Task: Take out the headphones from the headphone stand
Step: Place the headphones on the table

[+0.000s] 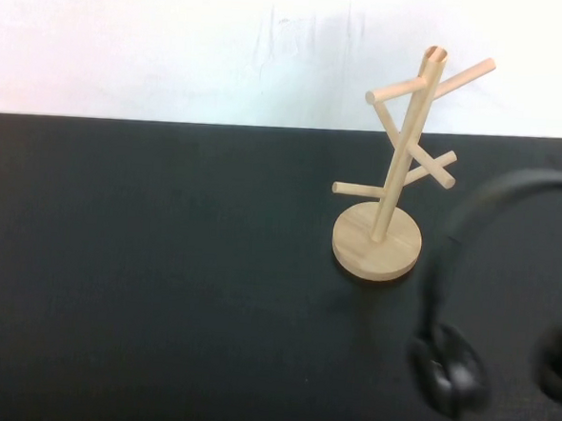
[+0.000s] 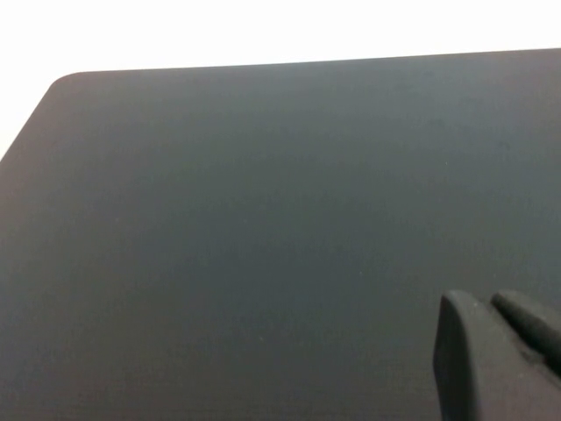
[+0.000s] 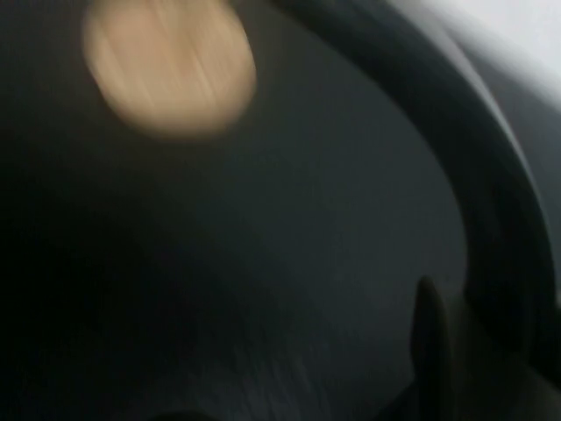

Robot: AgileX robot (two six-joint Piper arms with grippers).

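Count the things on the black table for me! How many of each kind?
Headphones, black, right of the stand and off its pegs: 1
Headphone stand, light wood: 1
Total: 2
The left end effector is over bare table; the right end effector holds the headband.

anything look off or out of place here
Nothing looks damaged or spilled. The headphones are off the headphone stand, blurred to its right near the table's right edge. The stand is upright, pegs bare. The left gripper hangs over bare table; the right gripper holds the headband.
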